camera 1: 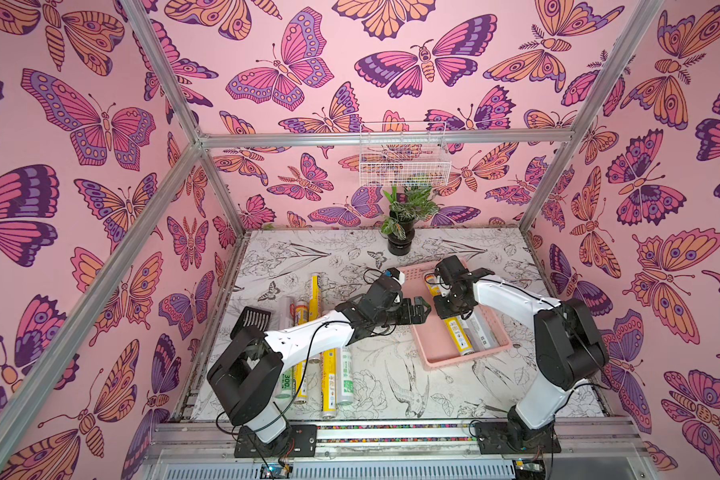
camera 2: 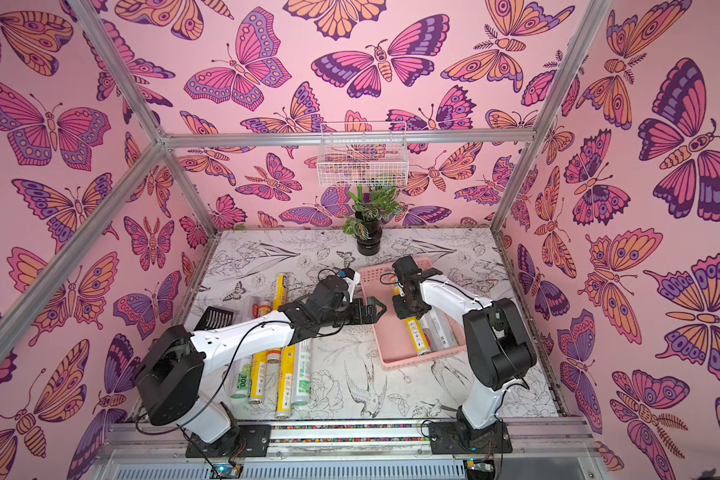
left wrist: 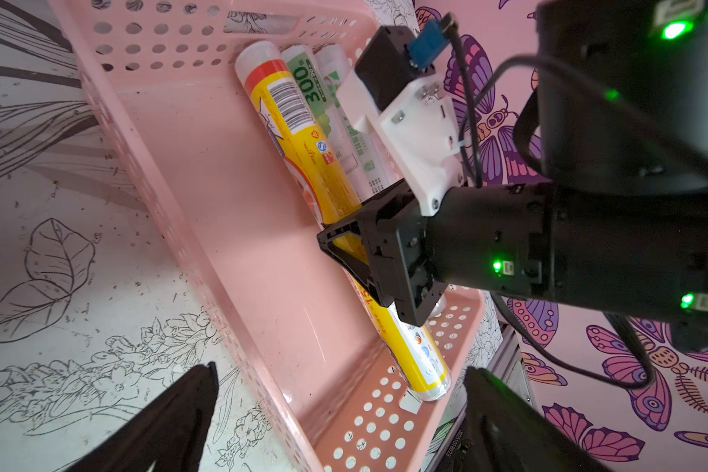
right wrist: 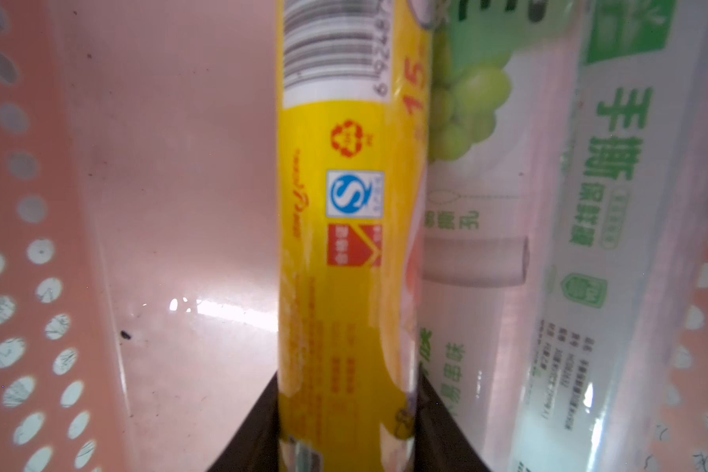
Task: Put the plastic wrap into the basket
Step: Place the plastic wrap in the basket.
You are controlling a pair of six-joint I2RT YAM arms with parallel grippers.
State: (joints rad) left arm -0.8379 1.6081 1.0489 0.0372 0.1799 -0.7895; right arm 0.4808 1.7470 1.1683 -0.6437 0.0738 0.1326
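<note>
"Right wrist view first: what can't you make out?"

"Most of it is clear. Only the dark inner edges of the right gripper [right wrist: 346,429] show, and both ends of the yellow roll [right wrist: 344,245] are cut off. I cannot tell whether that roll rests on the basket [right wrist: 17,245] floor or sits just above it."

"And from above?"

"In both top views the left arm crosses the loose rolls [camera 1: 333,374] on the table [camera 1: 391,395], hiding their middles. The right arm's wrist covers the far half of the basket."

"Arm poses?"

"The right arm reaches over the basket with its wrist bent down, jaws closed round the yellow roll near its middle. The left arm stretches low across the table; the left gripper [camera 1: 422,309] hangs just beside the basket's near long wall, jaws spread wide, nothing between them."

"What is in the basket?"

"Three rolls side by side: the yellow one, then two silvery-white rolls [left wrist: 315,86] with green print against the far long wall. The other half of the floor is bare pink."
</note>
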